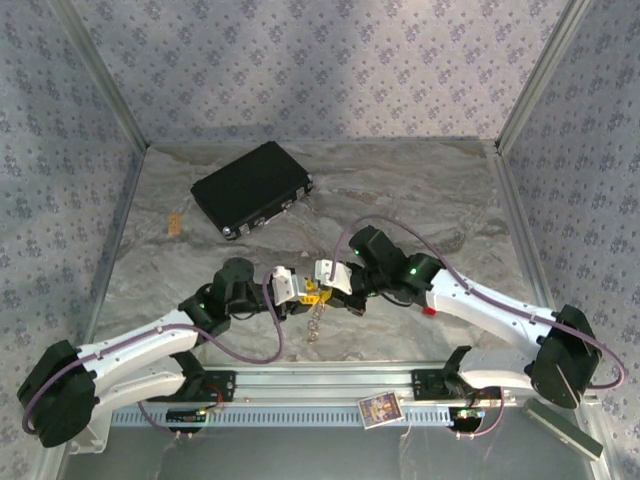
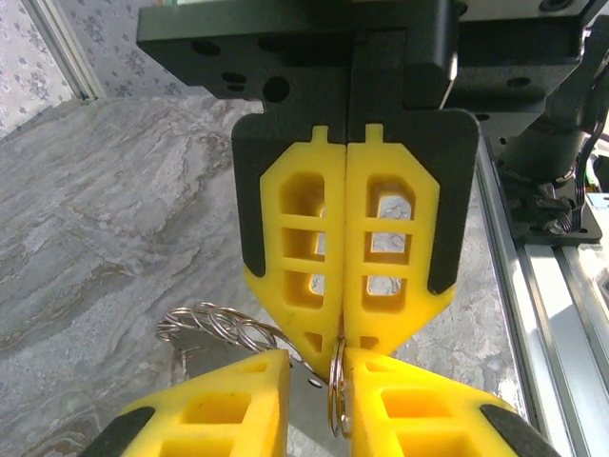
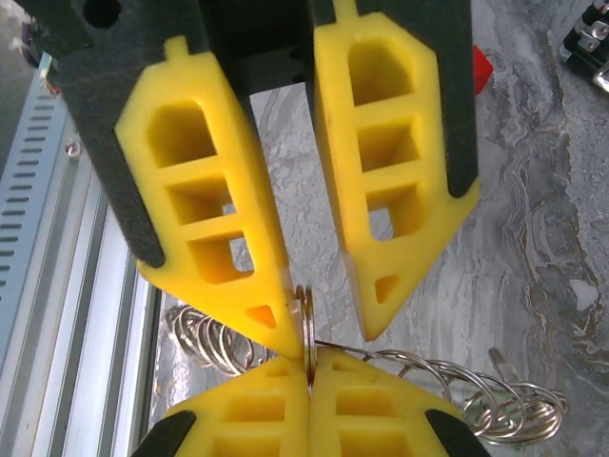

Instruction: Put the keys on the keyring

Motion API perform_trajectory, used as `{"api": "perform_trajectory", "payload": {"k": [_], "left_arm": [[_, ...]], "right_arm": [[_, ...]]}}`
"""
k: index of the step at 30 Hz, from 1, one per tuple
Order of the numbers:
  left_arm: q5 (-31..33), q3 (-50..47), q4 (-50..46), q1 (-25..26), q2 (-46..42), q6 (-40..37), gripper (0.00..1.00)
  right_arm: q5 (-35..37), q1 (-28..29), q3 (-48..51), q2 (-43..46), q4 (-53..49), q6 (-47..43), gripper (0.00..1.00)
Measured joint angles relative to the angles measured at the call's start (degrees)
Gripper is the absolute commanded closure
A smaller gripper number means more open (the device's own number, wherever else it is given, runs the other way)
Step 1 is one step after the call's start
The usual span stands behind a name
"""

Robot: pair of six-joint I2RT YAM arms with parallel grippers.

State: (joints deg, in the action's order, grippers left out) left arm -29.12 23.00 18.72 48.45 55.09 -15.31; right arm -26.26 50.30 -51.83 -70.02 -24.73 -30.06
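Keyring [image 3: 305, 319] edge-on, upright, pinched in right claw [image 3: 309, 373]

Box [image 1: 253, 188] lies on the counter [image 1: 430, 195], upper left of centre; left tool [image 1: 300, 292] and right tool [image 1: 322, 284] meet mid-frame, keyring [image 1: 314, 300] between them.

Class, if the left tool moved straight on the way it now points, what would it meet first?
Probably the right tool, tip to tip just ahead, with the keyring between them.
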Motion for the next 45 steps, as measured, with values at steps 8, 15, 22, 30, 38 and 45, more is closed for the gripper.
{"api": "perform_trajectory", "payload": {"k": [8, 15, 22, 30, 38, 45], "left_arm": [[-0.9, 0.3, -1.9, 0.1, 0.6, -0.9, 1.0], [-1.3, 0.4, -1.8, 0.1, 0.5, -0.7, 1.0], [-0.9, -3.4, 4.0, 0.1, -0.3, 2.4, 1.0], [0.4, -6.5, 12.0, 0.1, -0.3, 7.1, 1.0], [1.5, -7.6, 17.3, 0.1, -0.5, 10.6, 1.0], [1.7, -7.8, 18.6, 0.1, -0.7, 11.8, 1.0]], "right_arm": [[1.0, 0.3, -0.8, -0.4, -1.8, -1.8, 1.0], [0.1, -0.9, 1.0, 1.4, 0.1, -0.4, 0.8], [0.4, -2.3, 8.5, 7.1, 6.0, 4.3, 0.76], [1.9, -1.1, 15.1, 7.3, 13.7, 10.2, 0.72], [4.6, 1.0, 19.4, 6.6, 22.5, 14.4, 0.66], [8.7, 3.4, 22.5, 6.1, 29.9, 16.4, 0.64]]}}
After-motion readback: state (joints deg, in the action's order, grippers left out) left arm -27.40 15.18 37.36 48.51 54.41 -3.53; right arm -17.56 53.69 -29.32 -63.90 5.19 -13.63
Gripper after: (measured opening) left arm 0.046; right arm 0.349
